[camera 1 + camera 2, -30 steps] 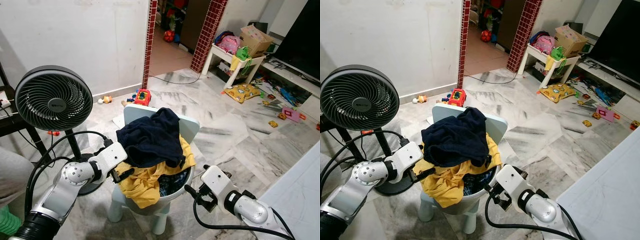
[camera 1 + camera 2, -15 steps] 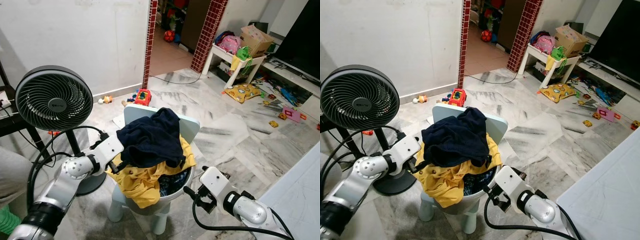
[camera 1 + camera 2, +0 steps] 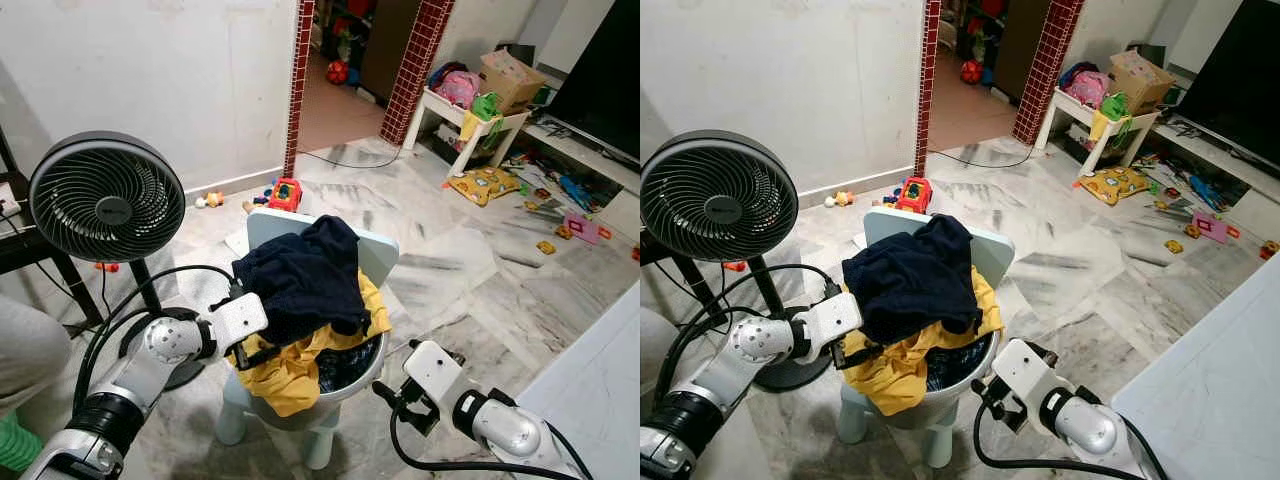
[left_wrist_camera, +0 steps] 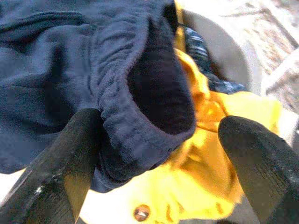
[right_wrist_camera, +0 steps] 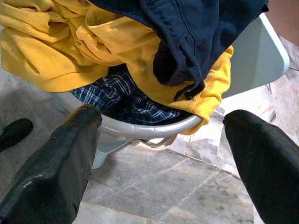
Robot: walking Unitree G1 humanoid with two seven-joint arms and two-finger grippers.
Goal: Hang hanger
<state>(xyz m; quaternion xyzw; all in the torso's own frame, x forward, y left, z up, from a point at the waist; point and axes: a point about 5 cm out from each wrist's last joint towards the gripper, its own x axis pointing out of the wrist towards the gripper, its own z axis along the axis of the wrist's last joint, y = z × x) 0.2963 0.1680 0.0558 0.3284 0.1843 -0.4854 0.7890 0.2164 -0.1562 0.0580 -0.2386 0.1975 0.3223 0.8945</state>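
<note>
A grey basin (image 3: 357, 384) heaped with clothes stands on a small pale-blue chair (image 3: 377, 251). A navy garment (image 3: 300, 280) lies on top, over a yellow garment (image 3: 292, 372) and a blue plaid cloth (image 5: 126, 98). My left gripper (image 3: 255, 350) is at the pile's left side, open, and a fold of the navy garment (image 4: 93, 70) lies between its fingers (image 4: 70, 163). My right gripper (image 3: 385, 395) is open, low and to the right of the basin rim (image 5: 140, 132), with nothing in it. I see no hanger.
A black standing fan (image 3: 105, 200) and its cables stand close to my left arm. A grey cloth shape (image 3: 20, 350) is at the far left. A white low table (image 3: 470, 120) and toys litter the far floor. A white surface (image 3: 600, 380) edges the right.
My left gripper drew back to the left, then pushed in again under the navy garment's edge. The right gripper slid slightly down and to the right.
</note>
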